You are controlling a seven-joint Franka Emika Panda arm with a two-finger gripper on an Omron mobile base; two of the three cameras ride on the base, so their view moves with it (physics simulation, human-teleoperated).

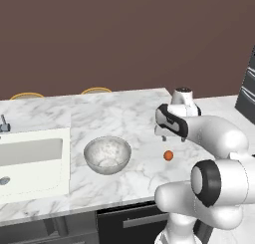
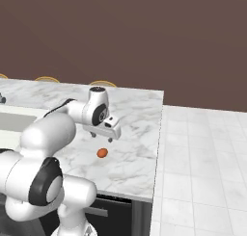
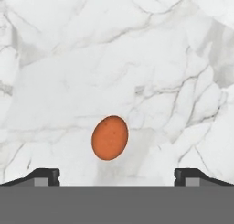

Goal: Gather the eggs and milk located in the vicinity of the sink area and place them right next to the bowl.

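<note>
The grey-silver bowl (image 1: 107,155) stands on the marble counter, just right of the off-white sink (image 1: 30,158). My gripper (image 1: 173,138) (image 2: 102,137) (image 3: 117,175) hangs open above the counter to the right of the bowl, pointing down with nothing between its fingers. A small orange egg (image 1: 168,155) (image 2: 102,153) (image 3: 109,137) lies on the counter right below it, between the two fingertips in the hand view and not touched. The milk is out of view.
A thin grey faucet (image 1: 4,124) rises at the sink's back left. Two yellow chair backs (image 1: 96,90) show behind the counter. The counter's right edge (image 2: 159,134) drops to a white tiled floor (image 2: 202,158). A dark cabinet (image 1: 247,88) stands at the far right.
</note>
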